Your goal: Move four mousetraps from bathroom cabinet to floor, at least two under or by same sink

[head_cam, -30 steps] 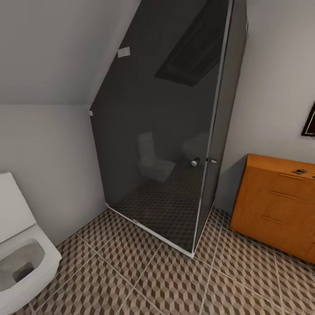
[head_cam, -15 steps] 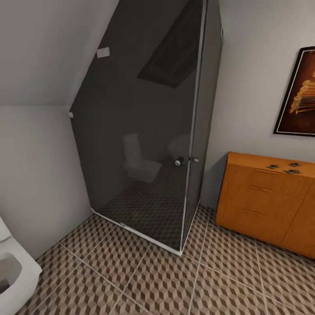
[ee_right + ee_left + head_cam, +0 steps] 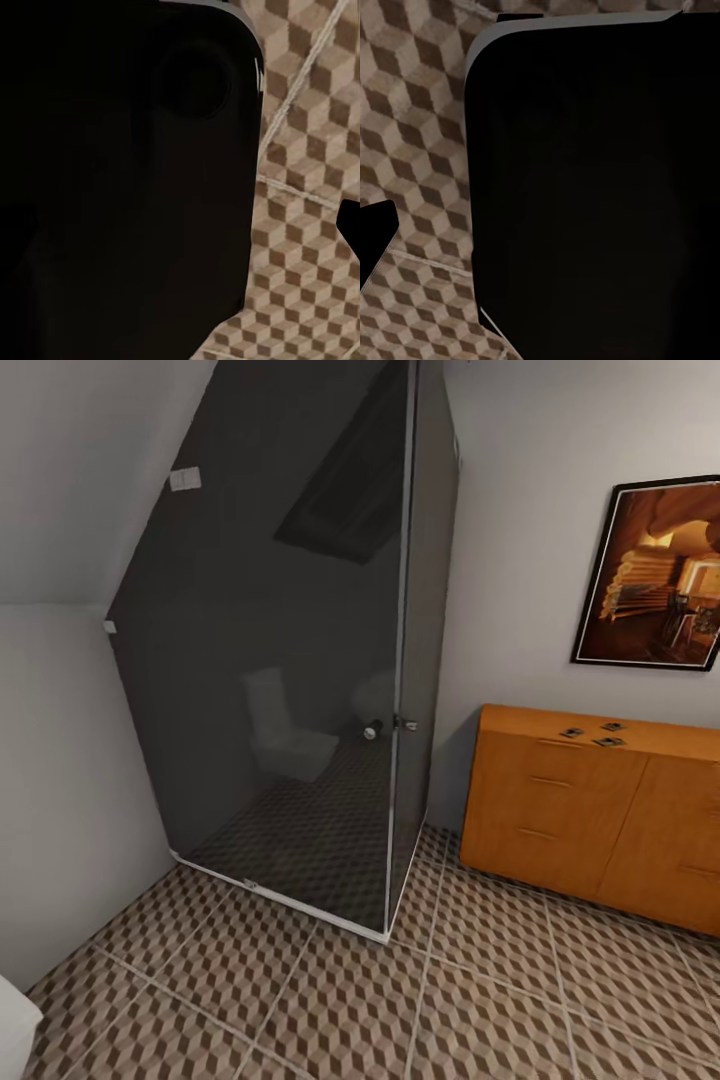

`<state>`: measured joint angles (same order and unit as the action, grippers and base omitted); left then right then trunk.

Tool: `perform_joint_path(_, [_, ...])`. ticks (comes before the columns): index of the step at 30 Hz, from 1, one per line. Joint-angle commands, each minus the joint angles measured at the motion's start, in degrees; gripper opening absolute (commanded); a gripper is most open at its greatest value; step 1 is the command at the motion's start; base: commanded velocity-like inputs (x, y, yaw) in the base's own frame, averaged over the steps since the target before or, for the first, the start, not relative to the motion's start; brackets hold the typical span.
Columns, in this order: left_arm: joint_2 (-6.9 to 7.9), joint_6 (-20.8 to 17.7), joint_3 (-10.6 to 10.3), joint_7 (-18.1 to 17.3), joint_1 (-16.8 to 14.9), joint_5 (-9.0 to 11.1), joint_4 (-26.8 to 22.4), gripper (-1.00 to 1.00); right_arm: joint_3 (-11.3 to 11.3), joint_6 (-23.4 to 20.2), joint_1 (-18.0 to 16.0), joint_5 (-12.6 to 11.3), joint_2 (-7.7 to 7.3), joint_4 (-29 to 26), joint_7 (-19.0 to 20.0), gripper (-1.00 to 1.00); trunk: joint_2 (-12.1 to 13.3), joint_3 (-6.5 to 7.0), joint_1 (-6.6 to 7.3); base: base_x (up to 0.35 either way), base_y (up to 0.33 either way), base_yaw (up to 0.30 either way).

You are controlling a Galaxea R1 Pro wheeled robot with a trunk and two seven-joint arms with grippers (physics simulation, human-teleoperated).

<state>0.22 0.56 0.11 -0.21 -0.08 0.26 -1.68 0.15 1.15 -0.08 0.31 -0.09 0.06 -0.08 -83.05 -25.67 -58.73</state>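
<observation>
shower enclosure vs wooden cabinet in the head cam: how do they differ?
The shower enclosure is tall, dark smoked glass that reflects the room; the cabinet is low, wide, opaque orange-brown wood. The enclosure's top is cut off by the frame; the cabinet's flat top carries small mousetraps. Both stand on the cube-patterned bathroom floor against the wall.

I see a dim, evenly lit head view, faint reflections on the dark shower glass (image 3: 300, 690), and both wrist views mostly black.

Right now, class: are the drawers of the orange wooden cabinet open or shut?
Shut. In the head view, the cabinet fronts sit flush with each other, with none pulled out. Small mousetraps lie on its flat top.
</observation>
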Motion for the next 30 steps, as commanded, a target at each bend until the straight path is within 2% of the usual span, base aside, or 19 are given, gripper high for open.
perform_joint_path(1, [0.01,0.1,0.0,0.0,0.0,0.0,0.0,1.0,0.0,0.1,0.0,0.0,0.0,0.0,0.0,1.0,0.0,-0.01,0.0,0.0,0.0,-0.231])
perform_joint_path(18, [-1.31,0.1,0.2,0.0,0.0,0.1,-0.3,1.0,-0.3,1.3,0.0,-0.6,-0.12,0.0,-0.1,1.0,0.0,0.47,0.0,0.0,0.0,-0.234])
perform_joint_path(30, [-1.51,0.1,0.4,0.0,0.0,0.1,-0.2,1.0,-0.3,1.3,0.0,-0.7,-0.17,0.0,-0.1,1.0,0.0,0.8,0.0,0.0,0.0,-0.236])
